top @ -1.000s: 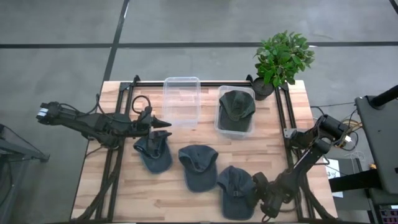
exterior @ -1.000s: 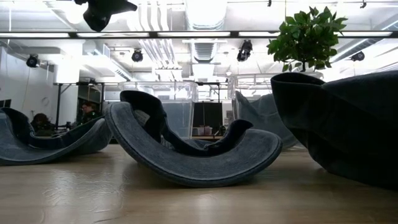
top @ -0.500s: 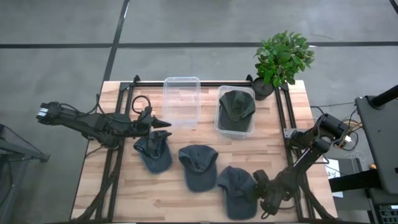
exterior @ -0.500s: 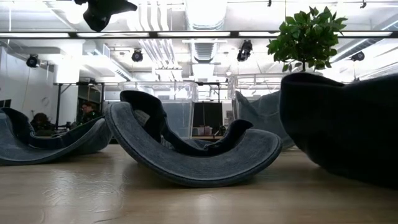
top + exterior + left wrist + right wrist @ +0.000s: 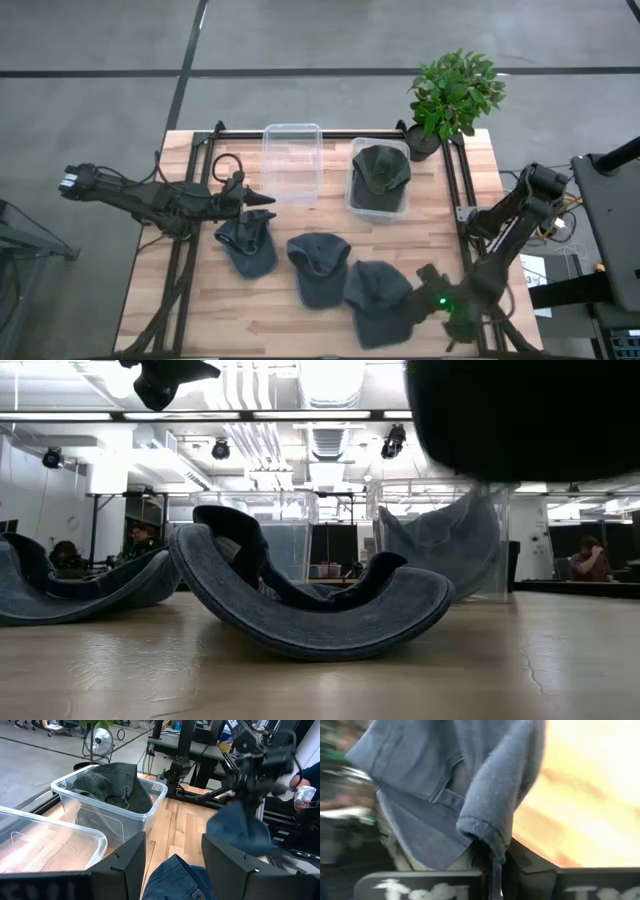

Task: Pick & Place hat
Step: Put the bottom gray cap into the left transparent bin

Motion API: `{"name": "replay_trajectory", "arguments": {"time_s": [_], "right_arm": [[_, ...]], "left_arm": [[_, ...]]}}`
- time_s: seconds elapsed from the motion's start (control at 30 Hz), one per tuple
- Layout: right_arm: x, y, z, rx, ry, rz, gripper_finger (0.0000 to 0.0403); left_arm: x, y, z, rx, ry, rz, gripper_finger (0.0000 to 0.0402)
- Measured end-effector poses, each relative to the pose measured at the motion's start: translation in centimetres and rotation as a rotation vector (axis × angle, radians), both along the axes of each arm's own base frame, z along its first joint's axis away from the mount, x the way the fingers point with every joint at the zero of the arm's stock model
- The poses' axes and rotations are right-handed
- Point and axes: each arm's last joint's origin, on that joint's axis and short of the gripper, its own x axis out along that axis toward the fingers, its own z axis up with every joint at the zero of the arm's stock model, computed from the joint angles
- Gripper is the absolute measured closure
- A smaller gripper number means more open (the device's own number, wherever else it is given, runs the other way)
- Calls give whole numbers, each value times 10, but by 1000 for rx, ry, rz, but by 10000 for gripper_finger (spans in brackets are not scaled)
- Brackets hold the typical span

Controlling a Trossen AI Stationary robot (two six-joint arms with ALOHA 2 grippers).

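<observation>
**Hat hoisted off table in right arm's grip**

Denim folds hang from the right gripper [image 5: 492, 865], its two dark fingers pinched tight on the edge of a blue-grey fabric cap [image 5: 378, 297], which sits at about five o'clock on the wooden slatted table [image 5: 200, 310] in the overhead view. From table height the same cap shows only as a dark mass high in the picture, clear of the wood, so it is carried in the air rather than lying flat.

At nine o'clock on the table, the left gripper [image 5: 262, 201] hovers with its fingers spread apart and nothing between them, pointing toward the middle. Just below it lies a second blue-grey cap [image 5: 248, 243], and beside that, near the table's centre, a third blue-grey cap [image 5: 320, 265] rests crown down, its brim curling upward in the low view.

Two clear plastic bins stand side by side at twelve o'clock. The left clear bin [image 5: 291, 163] holds no cap; the right clear bin [image 5: 379, 180] holds a dark green cap [image 5: 381, 167]. At one o'clock, at the table's far corner, stands a leafy green potted plant [image 5: 455, 92].

A seated person [image 5: 587, 558] shows in the room beyond the table.
</observation>
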Motion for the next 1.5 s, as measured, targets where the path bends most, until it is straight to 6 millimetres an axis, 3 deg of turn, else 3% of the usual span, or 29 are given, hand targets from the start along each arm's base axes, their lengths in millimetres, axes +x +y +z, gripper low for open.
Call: {"name": "replay_trajectory", "arguments": {"time_s": [0.17,0.33,0.63,0.8,1.13,1.3,1.5], "right_arm": [[-11,-11,32,-224,-273,-39,391],[-15,-16,57,-440,-404,-9,392],[-13,-16,79,-918,-432,122,392],[-13,-16,83,-1038,-412,135,392],[-12,-15,88,-982,-444,97,392],[0,-25,93,-760,-494,-144,392],[31,-50,94,-467,-540,-324,392]], "left_arm": [[0,0,0,0,0,0,216],[0,0,0,-1,0,1,216],[1,0,-1,0,5,2,216],[4,-1,-3,4,21,1,216],[14,-3,-11,14,67,1,216],[16,-3,-12,-31,66,11,216],[18,-5,-4,-89,-26,-10,216]]}}
